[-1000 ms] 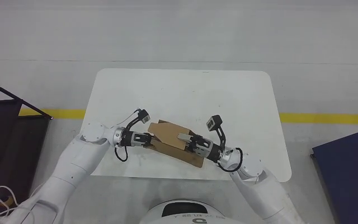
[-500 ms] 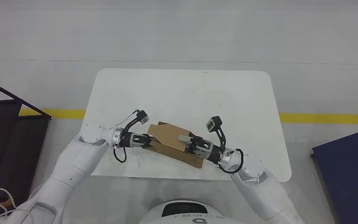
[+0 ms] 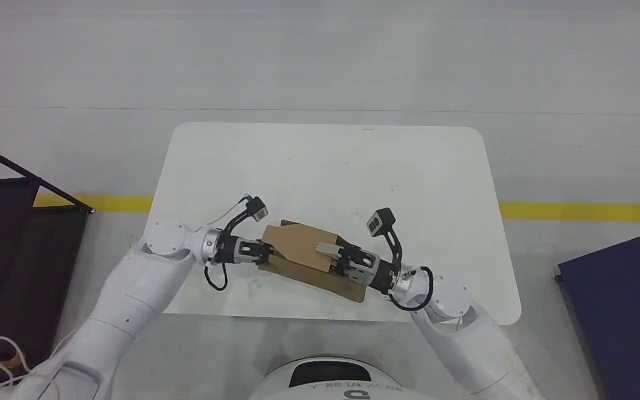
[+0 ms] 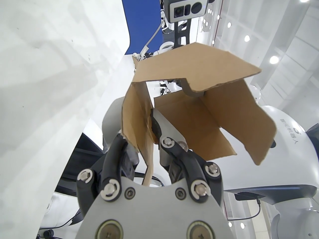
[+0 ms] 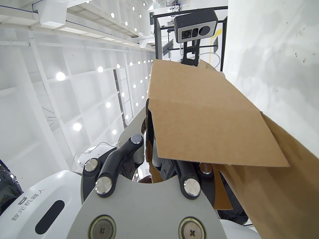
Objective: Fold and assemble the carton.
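Observation:
A brown cardboard carton [image 3: 300, 250] is held between both arms above the near middle of the white table [image 3: 330, 160]. My left gripper [image 3: 263, 252] is slightly open at the carton's left end. In the left wrist view its fingers [image 4: 155, 125] stand slightly open around a side wall of the carton [image 4: 199, 115], which is partly unfolded with loose flaps. My right gripper [image 3: 340, 265] is shut on the carton's right end. In the right wrist view the carton [image 5: 204, 125] has a flat panel lying over that gripper [image 5: 149, 140], hiding one finger.
The far half of the table is bare white surface. On the floor, a dark frame [image 3: 30, 200] stands to the left of the table and a blue mat [image 3: 605, 290] lies to the right. A yellow floor line [image 3: 570, 210] runs behind.
The carton and both grippers have stayed almost in place. The left gripper has opened slightly; the right grip is unchanged.

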You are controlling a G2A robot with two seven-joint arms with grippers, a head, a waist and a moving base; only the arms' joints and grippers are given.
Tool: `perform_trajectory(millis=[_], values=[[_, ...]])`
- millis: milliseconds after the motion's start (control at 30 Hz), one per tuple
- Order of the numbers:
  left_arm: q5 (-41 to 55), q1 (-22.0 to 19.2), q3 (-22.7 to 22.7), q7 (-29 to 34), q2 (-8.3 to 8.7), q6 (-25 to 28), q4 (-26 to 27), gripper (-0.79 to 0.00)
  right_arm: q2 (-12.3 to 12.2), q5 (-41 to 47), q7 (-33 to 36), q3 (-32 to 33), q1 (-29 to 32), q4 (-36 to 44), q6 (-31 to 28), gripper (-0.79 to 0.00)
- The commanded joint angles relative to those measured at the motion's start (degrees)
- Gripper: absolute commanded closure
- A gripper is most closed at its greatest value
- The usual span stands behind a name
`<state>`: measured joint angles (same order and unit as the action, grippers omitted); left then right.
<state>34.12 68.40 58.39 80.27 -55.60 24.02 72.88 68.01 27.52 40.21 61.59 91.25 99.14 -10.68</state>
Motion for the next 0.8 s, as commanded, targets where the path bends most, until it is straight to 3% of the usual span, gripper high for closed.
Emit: perform_trajectory(millis=[0,767], values=[[0.6,0.2,0.0,-0.2,0.00,0.2,0.5,-0.259,0.0,0.3,0.1,0.1,0.0,0.0,0.0,0.000],[7.2,2.4,1.3,-0.4,1.31,0.4,2.7,-0.234,-0.6,3.4,4.5,1.1,0.1,0.1,1.2,0.000]])
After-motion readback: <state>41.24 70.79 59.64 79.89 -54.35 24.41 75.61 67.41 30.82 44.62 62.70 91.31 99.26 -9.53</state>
